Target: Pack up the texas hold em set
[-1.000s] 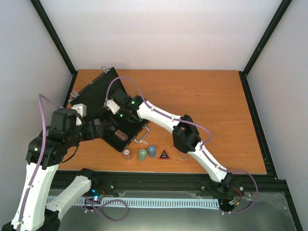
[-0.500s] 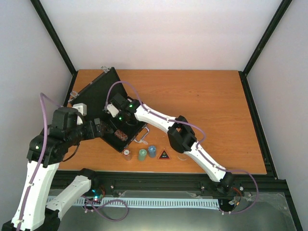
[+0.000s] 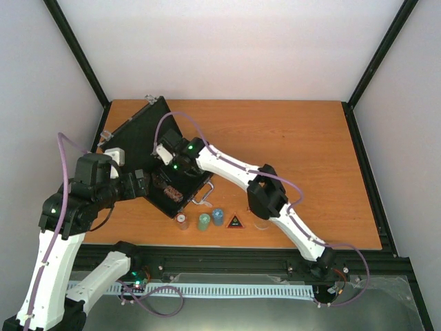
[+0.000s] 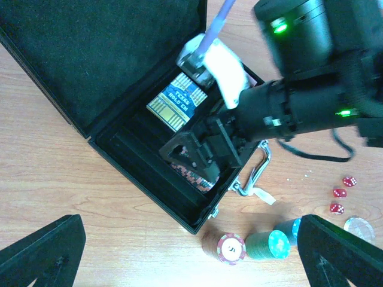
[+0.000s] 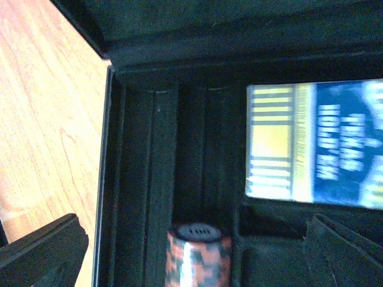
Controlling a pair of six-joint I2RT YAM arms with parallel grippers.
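The black case [image 3: 138,131] lies open at the table's left, its lid [image 4: 90,54] laid back. A blue card deck [image 4: 177,101] sits in one compartment. A red-and-black chip stack [image 5: 199,257] lies in a groove. My right gripper [image 5: 191,263] hangs open over that stack, its fingers well clear on both sides. My left gripper [image 4: 191,263] hovers open above the case's near corner, holding nothing. On the table in front stand a red chip stack [image 4: 230,248], a green one [image 4: 263,244] and a blue one [image 4: 291,228]. Beside them are three red dice [image 4: 341,194], a clear disc [image 4: 359,226] and a black triangle [image 3: 235,221].
The case's silver handle [image 4: 257,173] sticks out toward the loose chip stacks [image 3: 204,221]. The right arm [image 3: 234,172] reaches across the table's middle. Bare wood [image 3: 310,152] stretches to the right and back. Black frame posts stand at the table's corners.
The right arm swung slightly left over the case and came back. The left arm has barely moved.
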